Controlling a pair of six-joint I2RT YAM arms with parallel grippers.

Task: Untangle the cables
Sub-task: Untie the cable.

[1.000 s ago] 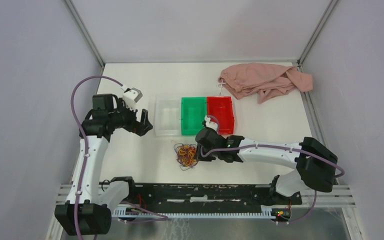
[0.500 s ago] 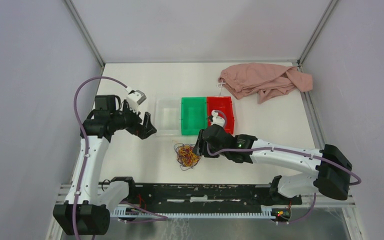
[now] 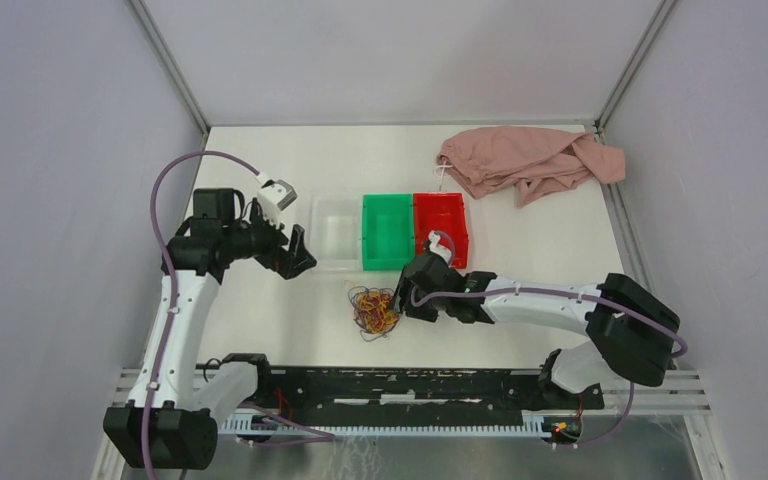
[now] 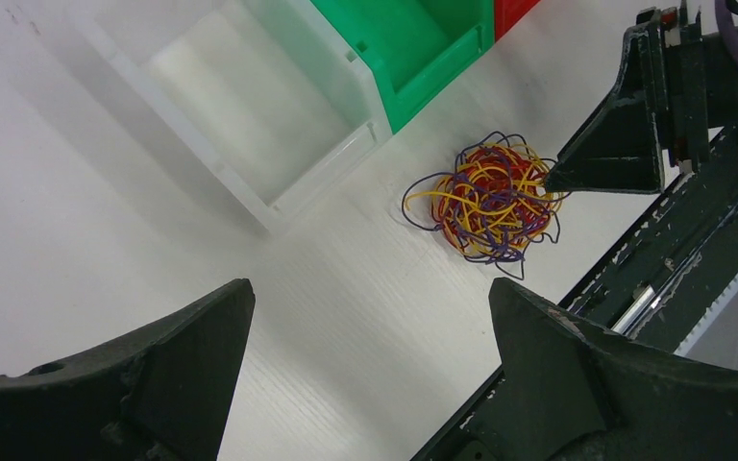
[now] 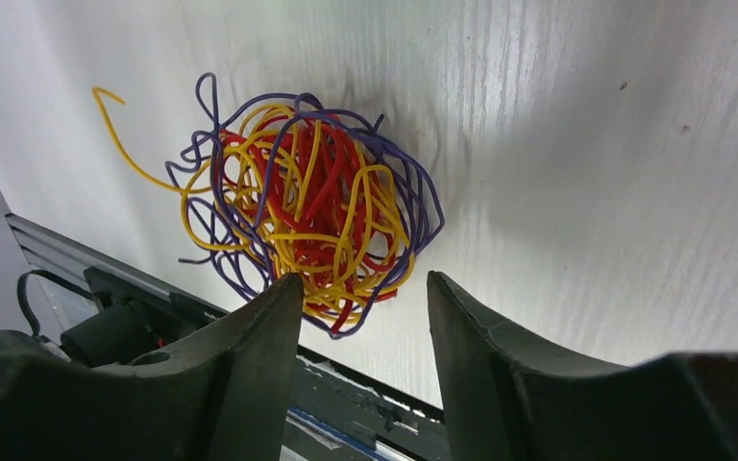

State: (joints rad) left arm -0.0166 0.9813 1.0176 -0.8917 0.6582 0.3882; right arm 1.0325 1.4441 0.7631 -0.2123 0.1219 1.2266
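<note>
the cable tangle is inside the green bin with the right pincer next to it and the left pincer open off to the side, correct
Not inside the green bin: the top external view shows the cables on the table in front of it. The right pincer is next to them, the left pincer open off to the side.

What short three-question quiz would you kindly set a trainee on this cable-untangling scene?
1. True or false: the cables form one tangle on the table, outside the bins.
2. Fill in: the left claw is wide ___, holding nothing.
3. The right claw is: A) over the red bin, B) right beside the tangle, C) on the pink cloth.
Key: 1 true; 2 open; 3 B.
</note>
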